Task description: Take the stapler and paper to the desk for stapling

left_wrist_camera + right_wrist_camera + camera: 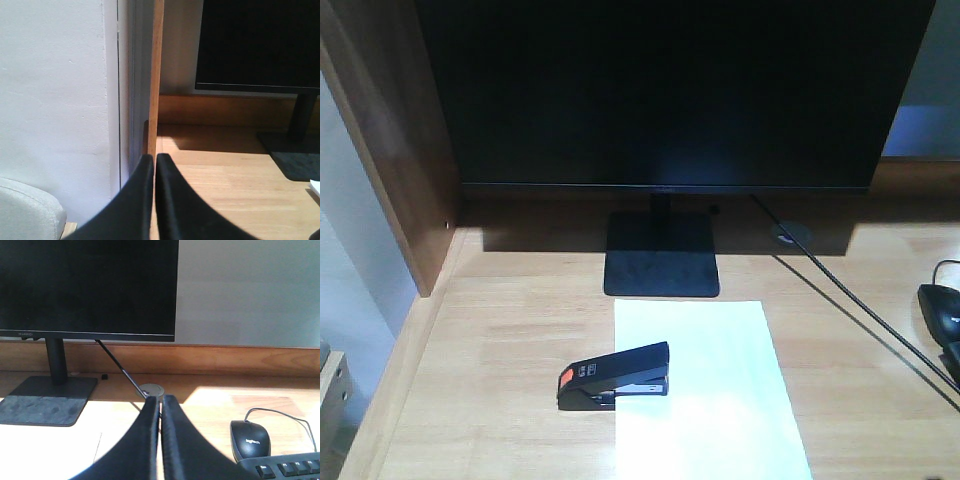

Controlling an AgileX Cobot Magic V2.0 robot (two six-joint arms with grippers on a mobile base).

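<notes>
- The left jaws [154, 162] are being held clenched, tip against tip, with nothing between them.
- The brown side panel [156, 65] is being seen straight beyond these jaws, with the white wall [55, 90] to their left and the tabletop [215, 165] spreading to their right.
- The right jaws [160, 404] are likewise being kept clenched on nothing.
- The round cable grommet [151, 389] is being seen just beyond the right jaws' tips, the monitor stand [47, 400] to their left, and the mouse [250, 439] and keyboard [287, 467] to their lower right.
- The stapler [614, 376] is being shown lying on the tabletop [500, 330] in the front view, its orange end pointing left, its other end resting over the left edge of the paper [705, 390].
- The paper is being shown lying flat in front of the monitor [670, 90].
- Neither jaws are being seen touching stapler or paper.
</notes>
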